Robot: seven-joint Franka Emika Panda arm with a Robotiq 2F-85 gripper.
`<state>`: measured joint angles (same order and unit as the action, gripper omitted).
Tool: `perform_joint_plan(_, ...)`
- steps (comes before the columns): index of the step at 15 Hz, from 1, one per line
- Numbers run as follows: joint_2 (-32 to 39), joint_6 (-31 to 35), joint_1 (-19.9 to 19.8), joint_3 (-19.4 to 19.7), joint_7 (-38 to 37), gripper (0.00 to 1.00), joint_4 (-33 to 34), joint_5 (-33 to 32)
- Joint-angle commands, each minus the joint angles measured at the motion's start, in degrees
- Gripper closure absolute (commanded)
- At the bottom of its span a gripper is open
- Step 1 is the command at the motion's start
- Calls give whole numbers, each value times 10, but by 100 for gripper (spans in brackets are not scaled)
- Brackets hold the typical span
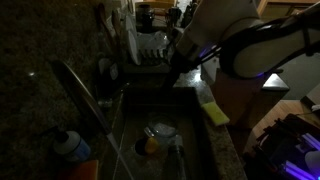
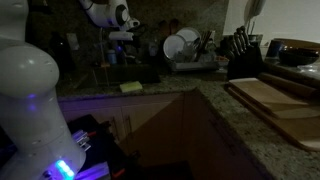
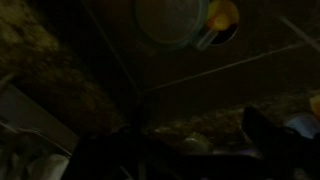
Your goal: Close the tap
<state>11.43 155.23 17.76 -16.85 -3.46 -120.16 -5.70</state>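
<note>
Dim kitchen, granite counter [image 1: 30, 60] around a sink [image 1: 192, 138]. In an exterior view, the tap [image 1: 85, 100], a long steel spout, slants over the basin from 10 o'clock. The gripper [image 1: 178, 62] hangs at 12 o'clock beside the dish rack [image 1: 150, 48], apart from the tap. The claw is apart.

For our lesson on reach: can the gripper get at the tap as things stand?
Probably yes. The gripper hangs near the dish rack; the tap slants over the sink, with only open air seemingly between them.
</note>
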Motion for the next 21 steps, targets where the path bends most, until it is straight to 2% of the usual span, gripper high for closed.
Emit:
perform_joint_plan(1, 113, 41, 37, -11, 40, 0, 120, -35)
perform_joint_plan(3, 146, 49, 35, -27, 73, 0, 154, -8)
perform_joint_plan(4, 103, 40, 48, -11, 37, 0, 108, -17)
perform_joint_plan(7, 120, 41, 51, -11, 40, 0, 123, -15)
perform_joint_plan(8, 113, 28, 59, 6, 20, 0, 119, -28)
perform_joint_plan(9, 135, 55, 39, -9, 39, 0, 126, -3)
perform_joint_plan(14, 247, 148, 26, -31, 88, 0, 241, 27)
perform_joint_plan(17, 320, 163, 5, -76, 125, 0, 328, 40)
perform_joint_plan(18, 338, 160, 8, -77, 125, 0, 351, 40)
perform_joint_plan(19, 288, 154, 25, -48, 98, 0, 292, 34)
perform_joint_plan(21, 304, 154, 25, -50, 99, 0, 309, 34)
